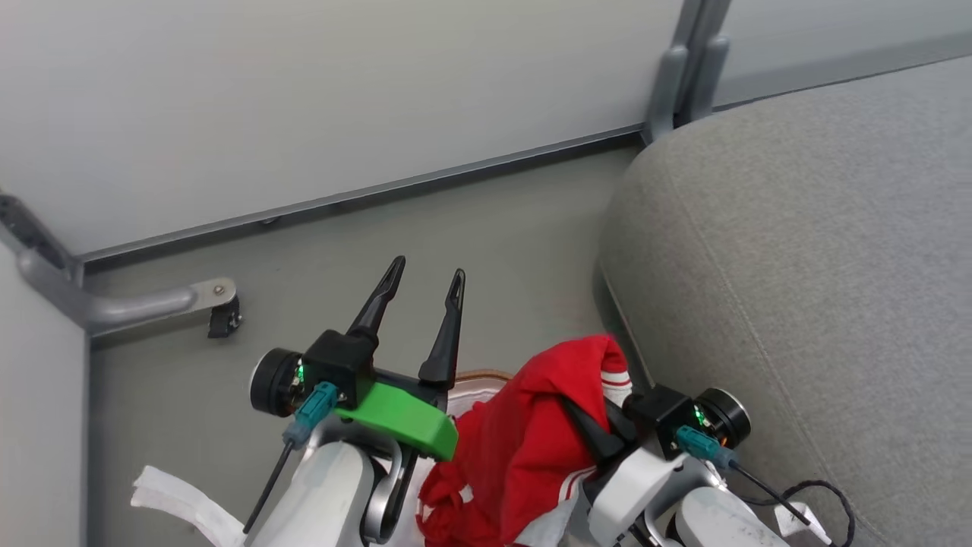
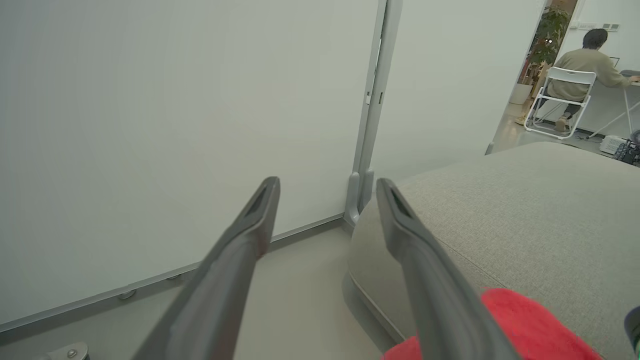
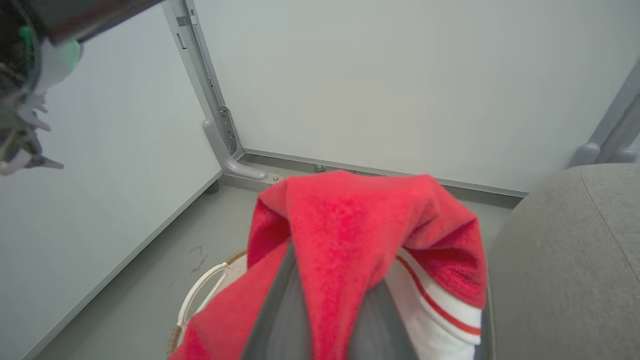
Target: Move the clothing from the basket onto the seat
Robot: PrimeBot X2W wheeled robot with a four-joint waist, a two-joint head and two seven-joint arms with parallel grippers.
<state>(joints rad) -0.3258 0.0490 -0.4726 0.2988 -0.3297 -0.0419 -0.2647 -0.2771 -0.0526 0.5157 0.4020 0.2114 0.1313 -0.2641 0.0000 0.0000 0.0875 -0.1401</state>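
Our right gripper [image 1: 600, 441] was clamped on the clothing [image 3: 350, 220]. A red fold ran down between its two fingers [image 3: 277, 315] and the rest draped over them, with a white-striped cuff [image 3: 440, 305] hanging on the seat side. The bundle hung just beside the left edge of the seat [image 1: 797, 251], near its rounded corner; we could not tell whether it touched the cushion. Its lower folds hung over the basket [image 3: 200, 287], which stood on the floor [image 1: 471, 228] left of the seat. Our left gripper [image 1: 427, 273] hovered further left of the seat, fingers apart and holding nothing, pointing toward the wall [image 1: 304, 99] behind the seat's corner. A person [image 2: 582, 65] sat on a chair [image 2: 565, 80] well beyond the seat's far side.
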